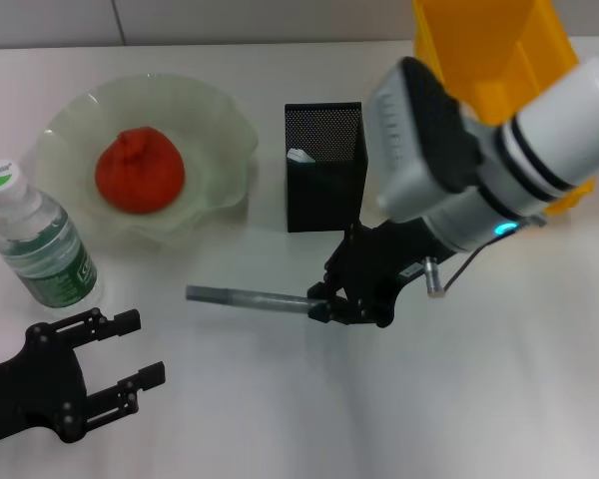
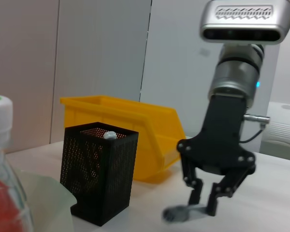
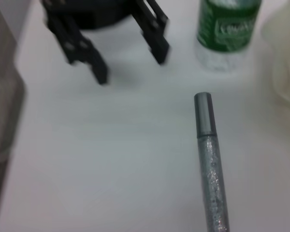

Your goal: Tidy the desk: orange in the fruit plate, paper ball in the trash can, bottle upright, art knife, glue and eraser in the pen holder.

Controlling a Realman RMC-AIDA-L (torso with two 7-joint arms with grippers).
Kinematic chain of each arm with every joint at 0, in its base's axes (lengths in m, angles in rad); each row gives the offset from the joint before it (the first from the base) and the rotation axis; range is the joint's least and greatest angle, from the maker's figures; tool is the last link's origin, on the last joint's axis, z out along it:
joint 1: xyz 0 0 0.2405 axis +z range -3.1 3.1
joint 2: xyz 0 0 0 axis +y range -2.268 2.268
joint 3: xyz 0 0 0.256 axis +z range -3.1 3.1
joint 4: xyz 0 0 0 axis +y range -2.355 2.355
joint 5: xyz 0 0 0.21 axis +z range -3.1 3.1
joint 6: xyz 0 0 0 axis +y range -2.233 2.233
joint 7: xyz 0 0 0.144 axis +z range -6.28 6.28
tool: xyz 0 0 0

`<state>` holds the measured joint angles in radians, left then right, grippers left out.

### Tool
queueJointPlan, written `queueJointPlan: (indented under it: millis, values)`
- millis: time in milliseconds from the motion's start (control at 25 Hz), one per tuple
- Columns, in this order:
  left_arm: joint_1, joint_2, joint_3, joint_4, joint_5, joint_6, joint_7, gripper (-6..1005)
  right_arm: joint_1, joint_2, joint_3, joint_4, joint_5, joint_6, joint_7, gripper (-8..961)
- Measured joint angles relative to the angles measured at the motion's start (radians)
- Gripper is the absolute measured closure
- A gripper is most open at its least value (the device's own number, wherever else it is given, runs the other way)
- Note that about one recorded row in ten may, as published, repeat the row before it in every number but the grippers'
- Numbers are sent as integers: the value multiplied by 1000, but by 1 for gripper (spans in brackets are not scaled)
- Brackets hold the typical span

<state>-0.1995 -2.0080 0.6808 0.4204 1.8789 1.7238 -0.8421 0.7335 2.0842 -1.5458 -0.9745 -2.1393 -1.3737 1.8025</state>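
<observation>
Right gripper (image 1: 324, 299): fingers closed on one end of the glue (image 1: 248, 296), a grey glittery stick held level just over the table (image 1: 499, 399), in front of the pen holder (image 1: 324, 165)
Left gripper (image 1: 130, 374): fingers spread wide, nothing held, parked near the bottle (image 1: 38, 239)
Bottle: upright beside the fruit plate (image 1: 220, 120)
Orange (image 1: 140, 170): seated in the fruit plate
Trash can (image 1: 494, 50): placed behind the right arm
</observation>
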Motion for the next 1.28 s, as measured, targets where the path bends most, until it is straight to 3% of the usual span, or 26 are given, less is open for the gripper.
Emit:
queueJointPlan:
  millis: [360, 680, 920, 1280]
  values:
    - [-2, -11, -8, -4, -1, 0, 0, 356, -172, 0, 190, -27, 182, -113, -218, 806]
    - [-10, -24, -26, -2, -3, -1, 15, 356, -269, 3, 255, 22, 275, -125, -414, 806]
    - [-15, -36, -32, 5, -3, 1, 15, 356, -349, 3, 282, 44, 475, -102, -736, 810]
    - [-47, -44, -38, -4, 0, -19, 47, 356, -381, 5, 285, 102, 698, 11, -1272, 810]
